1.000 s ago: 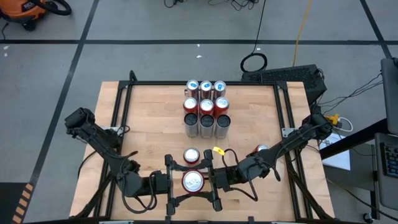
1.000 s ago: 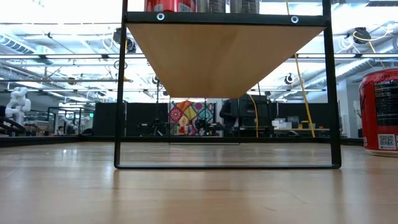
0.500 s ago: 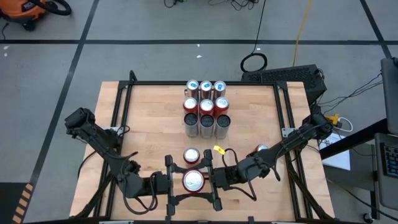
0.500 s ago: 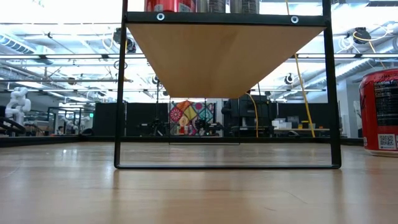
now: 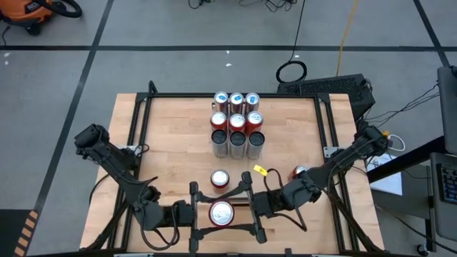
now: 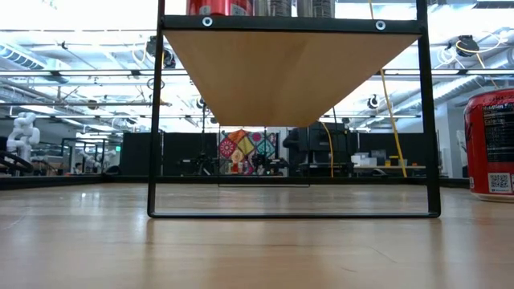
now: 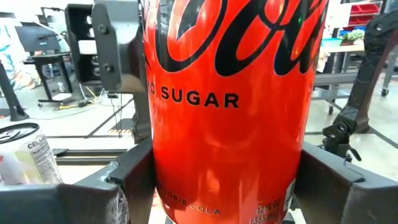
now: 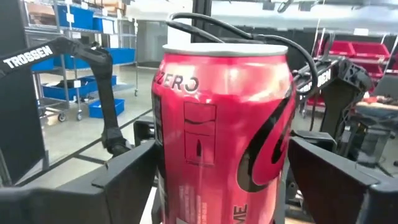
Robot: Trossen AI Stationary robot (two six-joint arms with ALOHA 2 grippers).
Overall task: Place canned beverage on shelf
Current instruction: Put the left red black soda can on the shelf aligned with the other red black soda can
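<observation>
While the left gripper (image 5: 194, 214) clamps the red can (image 5: 221, 212) and the right gripper (image 5: 251, 208) stands apart, the can (rigid, slick, likely weighty) suits a mid-body hold.

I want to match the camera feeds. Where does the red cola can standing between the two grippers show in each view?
High view: the red cola can is at bottom centre.
Low view: cannot tell; a red can at the right edge may be another one.
Left wrist view: it fills the middle.
Right wrist view: it stands in the centre.
Landmark: the shelf, top centre in the low view, mid-table in the high view.
</observation>
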